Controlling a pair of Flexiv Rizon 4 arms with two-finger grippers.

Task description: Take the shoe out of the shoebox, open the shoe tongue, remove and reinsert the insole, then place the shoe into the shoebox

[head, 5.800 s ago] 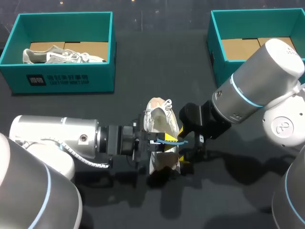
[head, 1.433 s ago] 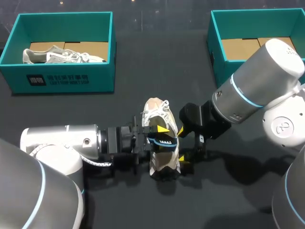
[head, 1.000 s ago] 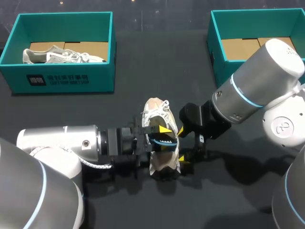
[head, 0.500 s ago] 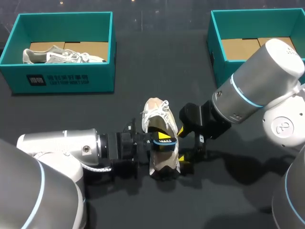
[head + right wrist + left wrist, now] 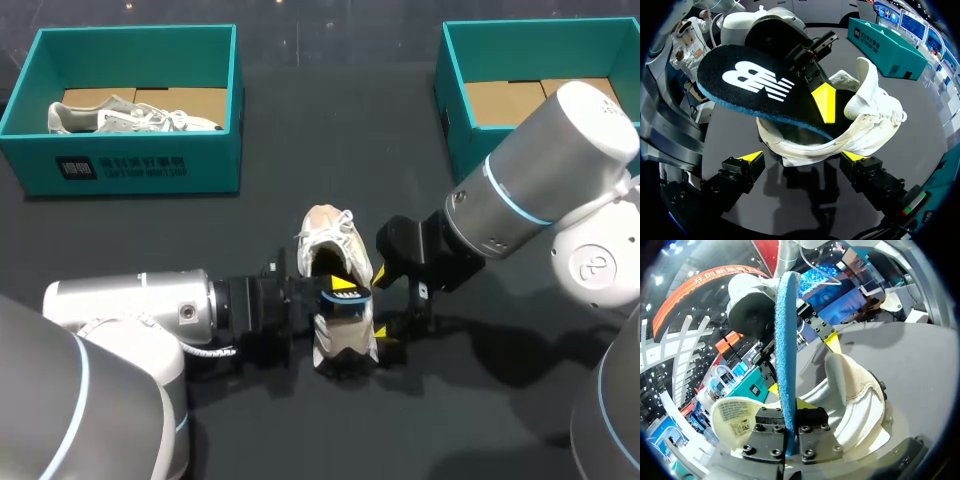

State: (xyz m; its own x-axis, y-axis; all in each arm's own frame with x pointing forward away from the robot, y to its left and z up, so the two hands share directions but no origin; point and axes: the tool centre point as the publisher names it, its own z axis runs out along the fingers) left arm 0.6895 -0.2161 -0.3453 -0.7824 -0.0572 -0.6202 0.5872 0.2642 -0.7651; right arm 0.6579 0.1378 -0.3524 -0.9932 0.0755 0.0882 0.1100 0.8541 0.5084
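Observation:
A white shoe (image 5: 322,232) lies mid-table, toe pointing away from me. My left gripper (image 5: 343,287) hovers over its opening, shut on the blue-edged insole (image 5: 345,297). In the left wrist view the insole (image 5: 786,340) stands edge-on, pinched between the fingers of the left gripper (image 5: 790,415), with the shoe (image 5: 857,390) below. The right wrist view shows the insole's black top (image 5: 750,82) raised out of the shoe (image 5: 867,117). My right gripper (image 5: 386,312) stands open at the shoe's right side. Its tips (image 5: 752,157) stop just short of the heel.
A teal shoebox (image 5: 130,165) at the back left holds another pale shoe (image 5: 130,115). A second teal shoebox (image 5: 455,95) with a cardboard floor stands at the back right, partly behind my right arm. Dark tabletop (image 5: 300,160) lies between the boxes.
The left gripper has closed on the insole and shifted slightly toward the near edge with it. The right arm and the shoe have stayed put.

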